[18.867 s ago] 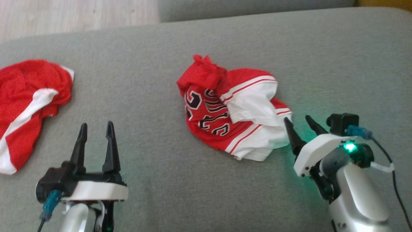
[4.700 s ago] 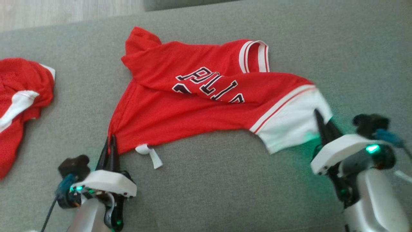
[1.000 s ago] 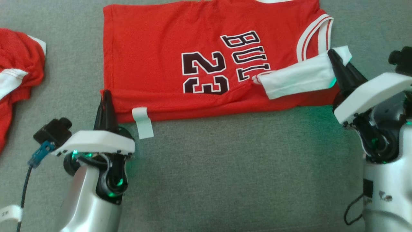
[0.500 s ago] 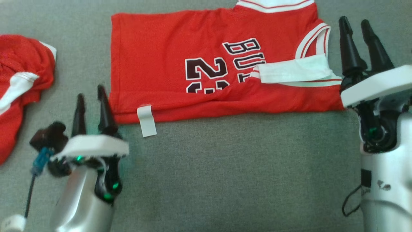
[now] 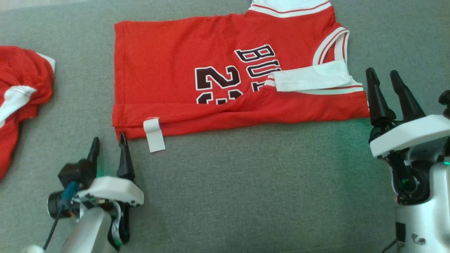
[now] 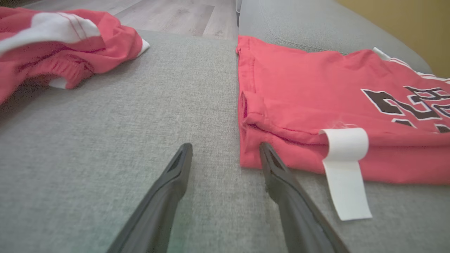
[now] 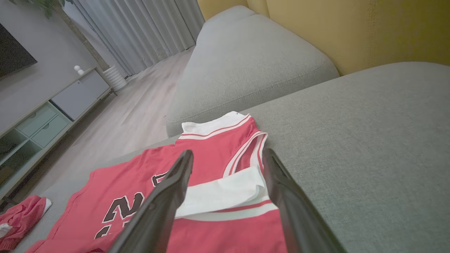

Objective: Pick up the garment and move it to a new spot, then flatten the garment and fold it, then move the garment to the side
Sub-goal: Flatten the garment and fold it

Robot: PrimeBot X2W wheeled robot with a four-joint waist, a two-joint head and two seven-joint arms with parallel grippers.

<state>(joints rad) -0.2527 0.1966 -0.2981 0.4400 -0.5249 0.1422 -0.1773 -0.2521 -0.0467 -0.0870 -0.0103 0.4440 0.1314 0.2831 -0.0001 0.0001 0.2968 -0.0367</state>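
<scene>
**Mostly flat: red jersey [image 5: 165, 70] lies across the sofa seat [image 5: 246, 196]**

It is stretched lengthwise from left to right across the seat, with the hem to the left and the collar end to the right. The black "23" and lettering face up. Its near long edge is folded over onto itself, covering the lower part of the numerals. A white panel [image 5: 309, 75] lies doubled across the red cloth by the armhole. A white tag [image 5: 154, 135] hangs from the fold close to the near-left corner and rests on the grey cushion.

The left tool [image 5: 108, 137] has its fingers spread and grips nothing. Its right fingertip sits right at the jersey's near-left corner, but I cannot tell whether it touches the cloth. The right tool [image 5: 381, 71] is likewise spread and empty, just beside the jersey's right end.

A second red-and-white garment [image 5: 21, 80] lies crumpled toward the seat's left edge, well apart from the jersey. Pale wood floor [image 6: 168, 14] shows beyond the far edge, and a yellow backrest [image 7: 351, 28] rises along the right.
</scene>
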